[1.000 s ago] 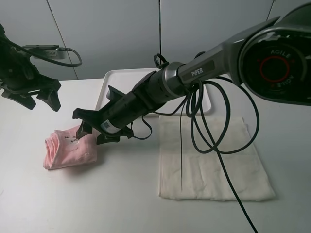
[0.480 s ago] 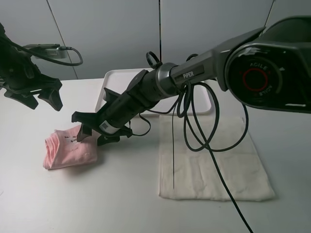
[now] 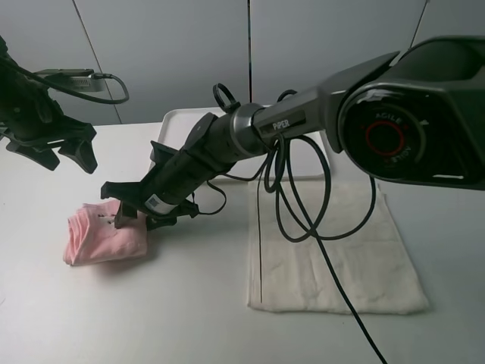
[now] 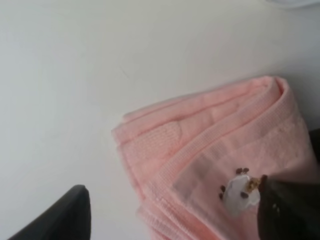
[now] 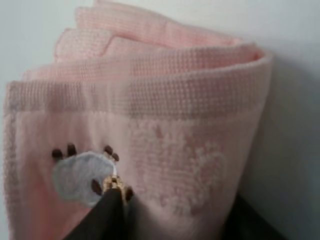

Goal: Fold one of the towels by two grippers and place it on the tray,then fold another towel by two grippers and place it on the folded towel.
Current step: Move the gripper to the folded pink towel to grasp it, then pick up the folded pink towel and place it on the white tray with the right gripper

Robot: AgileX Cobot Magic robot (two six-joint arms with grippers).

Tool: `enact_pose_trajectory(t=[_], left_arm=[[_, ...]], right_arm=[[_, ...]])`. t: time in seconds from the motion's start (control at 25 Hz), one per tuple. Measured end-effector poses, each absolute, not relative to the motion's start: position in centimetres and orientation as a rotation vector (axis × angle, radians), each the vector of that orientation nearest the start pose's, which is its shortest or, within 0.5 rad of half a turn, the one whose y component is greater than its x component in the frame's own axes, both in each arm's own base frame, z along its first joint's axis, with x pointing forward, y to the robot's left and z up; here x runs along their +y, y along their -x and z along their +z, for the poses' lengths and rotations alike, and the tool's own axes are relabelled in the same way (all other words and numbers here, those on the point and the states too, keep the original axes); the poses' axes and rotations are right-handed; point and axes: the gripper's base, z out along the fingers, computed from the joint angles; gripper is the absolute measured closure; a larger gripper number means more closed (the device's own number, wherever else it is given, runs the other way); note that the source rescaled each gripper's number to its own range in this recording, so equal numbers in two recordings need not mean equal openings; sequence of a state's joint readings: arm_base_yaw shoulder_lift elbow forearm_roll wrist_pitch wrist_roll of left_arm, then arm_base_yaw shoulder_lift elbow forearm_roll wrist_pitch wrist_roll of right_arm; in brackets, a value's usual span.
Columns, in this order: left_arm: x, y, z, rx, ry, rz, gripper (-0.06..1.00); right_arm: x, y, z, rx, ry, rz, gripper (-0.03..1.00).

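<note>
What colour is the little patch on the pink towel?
Pale bluish-white with small brown dots; the patch shows best in the right wrist view.

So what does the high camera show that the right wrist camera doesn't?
Only the high view shows the white tray at the back, the cream towel lying flat on the table, and the left hand hanging open, clear of both towels. Only the right wrist view shows the close detail: a small pale patch with brown dots, a faint embossed pattern, and a dark fingertip right on the patch. Both show the folded pink towel with the right hand at its edge.
</note>
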State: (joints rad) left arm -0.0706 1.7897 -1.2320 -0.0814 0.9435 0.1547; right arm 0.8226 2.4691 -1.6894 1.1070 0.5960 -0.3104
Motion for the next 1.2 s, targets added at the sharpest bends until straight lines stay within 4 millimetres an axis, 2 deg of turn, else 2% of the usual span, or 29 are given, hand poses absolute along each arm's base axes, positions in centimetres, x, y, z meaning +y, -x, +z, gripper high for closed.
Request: enact_pose_trajectory(t=[0.12,0.16,0.44,0.6,0.68,0.84,1.2], left_arm=[[-3.0,-34.5,20.7,2.968,-0.272,-0.094,0.07],[-3.0,-34.5,20.7,2.968,-0.272,-0.094,0.07],[-3.1,-34.5,20.7,2.968,-0.266,-0.107,0.07],[-3.3,-34.5,20.7,2.968,-0.250,-0.134,0.07],[-3.3,-34.5,20.7,2.967,-0.245,-0.142,0.07],[-3.3,-34.5,20.7,2.969,-0.245,-0.142,0.07],[-3.3,-34.5,20.7,2.969,-0.246,-0.145,0.07]], right_arm=[[39.4,-30.4,5.8,2.842,0.381,1.142,0.84],[39.4,-30.4,5.8,2.839,0.377,1.139,0.89],[39.9,-30.8,6.6,2.798,0.399,1.168,0.89],[41.0,-31.7,8.8,2.722,0.463,1.234,0.89],[40.9,-32.7,9.8,2.685,0.462,1.258,0.89],[39.0,-35.6,10.8,2.649,0.395,1.266,0.89],[32.2,-41.6,10.9,2.642,0.180,1.235,0.89]])
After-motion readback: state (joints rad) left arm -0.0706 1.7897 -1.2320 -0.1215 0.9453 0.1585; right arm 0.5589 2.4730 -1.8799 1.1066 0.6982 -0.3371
